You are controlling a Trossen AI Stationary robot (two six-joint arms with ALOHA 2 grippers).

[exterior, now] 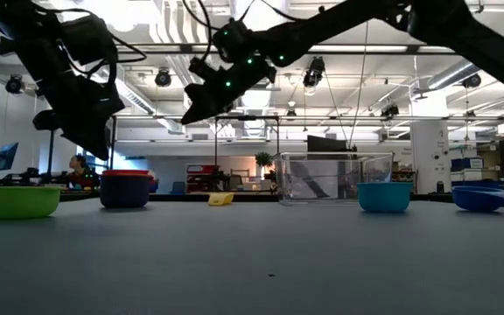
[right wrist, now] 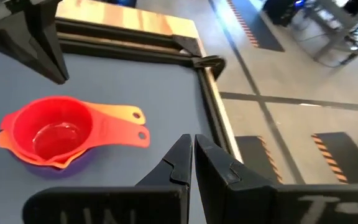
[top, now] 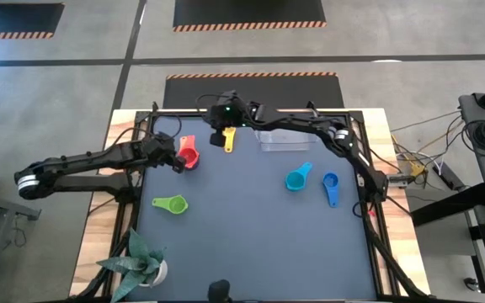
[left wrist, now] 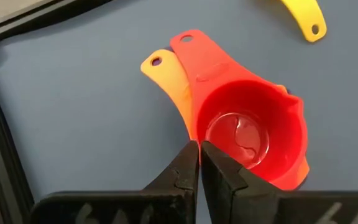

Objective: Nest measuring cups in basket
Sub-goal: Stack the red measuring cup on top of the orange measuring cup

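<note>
both grippers have their fingers pressed together on nothing: the left gripper beside the nested red cup and orange cup, the right gripper above one yellow cup. one clear basket stands at the back; one green cup, one cyan cup and one blue cup lie apart.

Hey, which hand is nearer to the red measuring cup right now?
The left hand: it sits right beside the red measuring cup, fingers shut and empty. The right hand hovers farther off, toward the table's back edge, near the yellow measuring cup.
</note>
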